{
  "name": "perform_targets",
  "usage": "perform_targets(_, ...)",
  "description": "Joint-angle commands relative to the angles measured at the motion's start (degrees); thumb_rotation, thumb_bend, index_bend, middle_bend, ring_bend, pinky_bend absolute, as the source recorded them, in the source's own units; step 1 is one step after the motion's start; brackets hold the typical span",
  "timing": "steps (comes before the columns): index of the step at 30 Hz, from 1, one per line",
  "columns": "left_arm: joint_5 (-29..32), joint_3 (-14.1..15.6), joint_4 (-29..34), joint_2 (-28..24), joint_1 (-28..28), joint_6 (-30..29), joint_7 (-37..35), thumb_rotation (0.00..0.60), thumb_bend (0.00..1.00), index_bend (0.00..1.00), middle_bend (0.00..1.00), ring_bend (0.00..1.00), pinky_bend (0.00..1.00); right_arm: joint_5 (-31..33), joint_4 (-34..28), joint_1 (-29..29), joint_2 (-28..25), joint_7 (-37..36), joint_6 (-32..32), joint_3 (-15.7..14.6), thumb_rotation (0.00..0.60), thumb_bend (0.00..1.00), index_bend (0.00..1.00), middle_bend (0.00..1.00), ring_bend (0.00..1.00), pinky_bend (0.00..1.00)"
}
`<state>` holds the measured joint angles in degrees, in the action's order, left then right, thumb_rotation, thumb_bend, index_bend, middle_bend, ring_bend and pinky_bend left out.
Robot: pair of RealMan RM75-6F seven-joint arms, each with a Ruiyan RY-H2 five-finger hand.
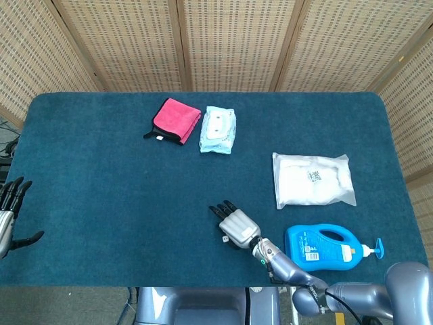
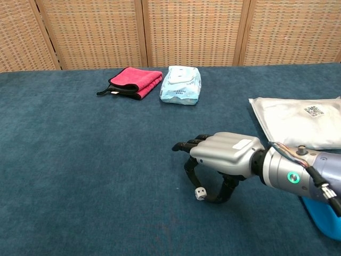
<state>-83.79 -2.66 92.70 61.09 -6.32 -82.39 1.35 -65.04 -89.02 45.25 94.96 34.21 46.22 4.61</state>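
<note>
A small white die (image 2: 200, 193) lies on the blue table cloth (image 2: 80, 160). My right hand (image 2: 224, 156) hovers palm down just over it, one finger curling down at the die's upper left and the thumb hooking in from its right. The die sits between them on the cloth; I cannot tell whether either tip touches it. From the head camera the same hand (image 1: 235, 225) shows near the table's front edge. My left hand (image 1: 8, 218) hangs at the far left, over the table's left end, fingers spread and holding nothing.
A folded pink cloth (image 1: 174, 120) and a pale blue wipes pack (image 1: 218, 129) lie at the back. A white plastic bag (image 1: 312, 179) lies to the right, and a blue detergent bottle (image 1: 328, 248) on its side by the right forearm.
</note>
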Motion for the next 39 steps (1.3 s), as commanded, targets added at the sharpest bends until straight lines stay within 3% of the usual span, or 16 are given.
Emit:
perform_targets(1,0.0,0.0,0.0,0.0,0.0,0.0,-0.1,0.6,0.0,0.0,0.0,0.0,0.0,0.0,-1.7,0.1,-0.7,-1.0,0.7,0.9,0.6,0.41,0.52,0.0,0.0,0.0)
perform_targets(9,-0.1,0.0,0.1,-0.4,0.2,-0.4,-0.9,0.6,0.0,0.0,0.0,0.0,0.0,1.9,-10.0,2.1,-5.9,-0.2,4.1,7.5,0.6,0.41,0.52,0.0,0.0,0.0)
perform_targets(18,-0.2,-0.1,-0.1,-1.1,0.3,-0.5,-2.7,0.6,0.0,0.0,0.0,0.0,0.0,12.5,-18.2,6.3,-13.4,7.5,9.1,16.4,0.6,0.41,0.52,0.0,0.0,0.0)
perform_targets(20,-0.1,-0.2,-0.1,-1.2,0.3,-0.6,-3.0,0.6,0.0,0.0,0.0,0.0,0.0,14.7,-19.7,7.1,-14.8,9.1,10.3,17.6,0.6,0.4,0.41,0.0,0.0,0.0)
perform_targets(23,-0.1,-0.2,-0.2,-1.3,0.3,-0.5,-3.5,0.6,0.0,0.0,0.0,0.0,0.0,16.8,-21.2,7.8,-16.6,11.2,11.9,18.1,0.6,0.37,0.12,0.0,0.0,0.0)
perform_targets(24,-0.1,-0.2,-0.2,-1.4,0.3,-0.5,-3.6,0.6,0.0,0.0,0.0,0.0,0.0,17.3,-21.5,8.0,-17.1,11.7,12.4,18.2,0.6,0.36,0.08,0.0,0.0,0.0)
perform_targets(33,-0.3,-0.1,-0.1,-1.6,0.5,-0.8,-4.0,0.6,0.0,0.0,0.0,0.0,0.0,20.1,-23.2,8.5,-19.4,12.8,15.2,16.8,0.6,0.36,0.06,0.0,0.0,0.0)
perform_targets(39,-0.5,0.0,-0.1,-1.7,0.5,-0.9,-4.3,0.6,0.0,0.0,0.0,0.0,0.0,13.6,-25.0,5.5,-23.7,11.3,17.8,14.0,0.6,0.36,0.06,0.0,0.0,0.0)
